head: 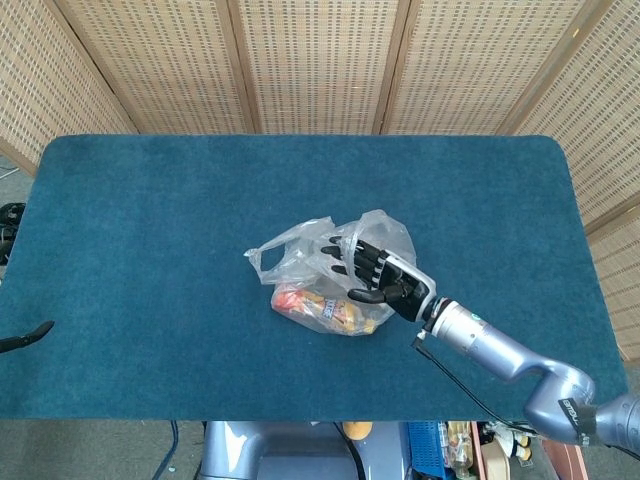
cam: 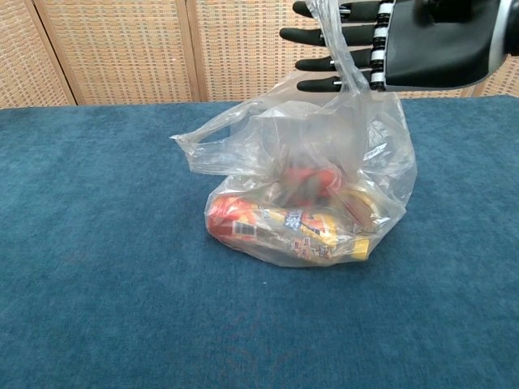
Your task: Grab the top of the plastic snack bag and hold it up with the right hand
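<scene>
A clear plastic snack bag (head: 300, 255) (cam: 324, 154) sits near the middle of the blue table, with red and yellow snack packets (cam: 284, 223) inside. My right hand (head: 385, 275) (cam: 405, 44) hovers over the bag's top right, its fingers (cam: 324, 36) stretched out and spread, pointing left. One bag handle (cam: 347, 61) stands up and lies across those fingers; no pinch on it shows. The other handle (cam: 203, 142) droops to the left. Only a dark fingertip of my left hand (head: 28, 338) shows at the table's left edge.
The blue cloth-covered table (head: 150, 200) stretches wide around the bag. Wicker screen panels (head: 320, 60) stand behind its far edge.
</scene>
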`<action>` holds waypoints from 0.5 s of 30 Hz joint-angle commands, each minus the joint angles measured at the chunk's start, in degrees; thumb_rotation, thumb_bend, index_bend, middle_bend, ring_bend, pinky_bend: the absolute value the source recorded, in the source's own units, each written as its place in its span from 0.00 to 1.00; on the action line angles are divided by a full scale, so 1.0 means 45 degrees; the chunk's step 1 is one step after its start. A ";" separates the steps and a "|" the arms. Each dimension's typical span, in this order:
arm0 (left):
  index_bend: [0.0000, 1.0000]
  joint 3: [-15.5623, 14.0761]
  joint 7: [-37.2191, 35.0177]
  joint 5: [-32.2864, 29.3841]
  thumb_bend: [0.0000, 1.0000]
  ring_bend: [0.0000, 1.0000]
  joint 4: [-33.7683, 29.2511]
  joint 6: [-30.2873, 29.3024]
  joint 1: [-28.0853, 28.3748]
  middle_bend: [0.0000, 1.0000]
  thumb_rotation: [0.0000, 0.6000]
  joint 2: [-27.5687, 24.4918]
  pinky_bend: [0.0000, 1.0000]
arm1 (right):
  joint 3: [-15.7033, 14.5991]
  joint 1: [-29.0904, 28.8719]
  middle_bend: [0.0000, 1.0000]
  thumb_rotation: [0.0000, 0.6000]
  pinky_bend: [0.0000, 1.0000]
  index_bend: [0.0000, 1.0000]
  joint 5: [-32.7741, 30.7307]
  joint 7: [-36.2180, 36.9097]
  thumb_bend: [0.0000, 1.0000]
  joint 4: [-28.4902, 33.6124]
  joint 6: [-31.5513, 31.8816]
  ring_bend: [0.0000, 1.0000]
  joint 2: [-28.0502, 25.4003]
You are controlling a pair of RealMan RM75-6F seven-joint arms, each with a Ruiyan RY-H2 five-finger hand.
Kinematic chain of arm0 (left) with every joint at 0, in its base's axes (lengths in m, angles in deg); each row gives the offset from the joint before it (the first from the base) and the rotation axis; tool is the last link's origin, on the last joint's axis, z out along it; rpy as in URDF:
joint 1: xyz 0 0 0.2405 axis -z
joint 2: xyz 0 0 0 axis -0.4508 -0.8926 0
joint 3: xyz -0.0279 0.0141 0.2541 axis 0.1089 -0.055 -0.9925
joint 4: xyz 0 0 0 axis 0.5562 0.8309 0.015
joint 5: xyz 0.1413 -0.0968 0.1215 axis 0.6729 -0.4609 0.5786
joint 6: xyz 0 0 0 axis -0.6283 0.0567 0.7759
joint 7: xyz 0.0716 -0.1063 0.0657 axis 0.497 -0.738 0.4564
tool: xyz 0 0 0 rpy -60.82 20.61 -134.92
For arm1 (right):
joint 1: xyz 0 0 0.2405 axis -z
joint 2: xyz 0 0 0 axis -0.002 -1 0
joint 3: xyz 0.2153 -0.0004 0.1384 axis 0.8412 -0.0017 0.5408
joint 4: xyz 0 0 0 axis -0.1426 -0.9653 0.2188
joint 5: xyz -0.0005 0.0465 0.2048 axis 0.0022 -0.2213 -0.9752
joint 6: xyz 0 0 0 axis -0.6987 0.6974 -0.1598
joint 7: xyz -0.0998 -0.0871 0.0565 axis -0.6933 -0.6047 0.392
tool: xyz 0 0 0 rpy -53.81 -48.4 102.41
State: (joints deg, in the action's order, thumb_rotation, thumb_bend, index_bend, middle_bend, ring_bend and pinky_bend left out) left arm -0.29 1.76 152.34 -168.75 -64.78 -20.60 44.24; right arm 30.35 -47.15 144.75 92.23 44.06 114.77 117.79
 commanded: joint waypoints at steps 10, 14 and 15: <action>0.00 0.0065 -0.0169 -0.0150 0.05 0.00 0.0062 0.0175 0.0056 0.00 1.00 -0.0045 0.00 | -0.0489 -0.2572 0.43 1.00 0.07 0.40 0.0036 0.1793 0.00 -0.1917 -0.1600 0.23 0.0482; 0.00 0.0104 -0.0202 -0.0272 0.05 0.00 0.0100 0.0306 0.0115 0.00 1.00 -0.0046 0.00 | -0.0579 -0.2762 0.50 1.00 0.24 0.45 0.0126 0.2074 0.00 -0.1975 -0.1366 0.32 0.0354; 0.00 0.0117 -0.0178 -0.0315 0.05 0.00 0.0112 0.0366 0.0148 0.00 1.00 -0.0040 0.00 | -0.0615 -0.2815 0.51 1.00 0.30 0.46 0.0219 0.2182 0.00 -0.1974 -0.1260 0.34 0.0272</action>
State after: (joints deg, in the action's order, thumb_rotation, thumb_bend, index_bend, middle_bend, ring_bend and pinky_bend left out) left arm 0.18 0.89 151.07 -168.30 -63.30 -20.05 44.04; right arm 27.76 -59.54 145.37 101.62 35.21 108.67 119.35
